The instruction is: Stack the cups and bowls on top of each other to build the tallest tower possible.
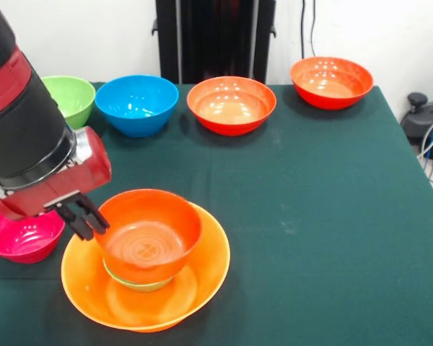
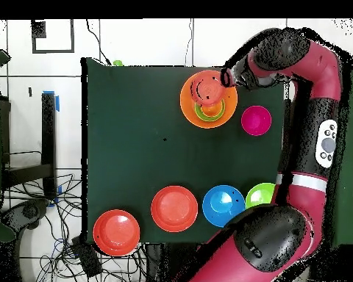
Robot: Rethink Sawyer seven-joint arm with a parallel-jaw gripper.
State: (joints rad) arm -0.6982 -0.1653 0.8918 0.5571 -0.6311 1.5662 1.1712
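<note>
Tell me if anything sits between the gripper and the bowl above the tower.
Nothing visible does. The gripper is right at the rim of the top red-orange bowl, with no object between them; the pink bowl sits off to the side.

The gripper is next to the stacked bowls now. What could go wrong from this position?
1. The gripper sits right at the rim of the top red-orange bowl; a small sideways move could carry that bowl out of line.
2. The top bowl is held above the small green bowl inside the largest orange bowl, so it may tip when let go.
3. The pink bowl lies close under the arm and might get bumped.
</note>
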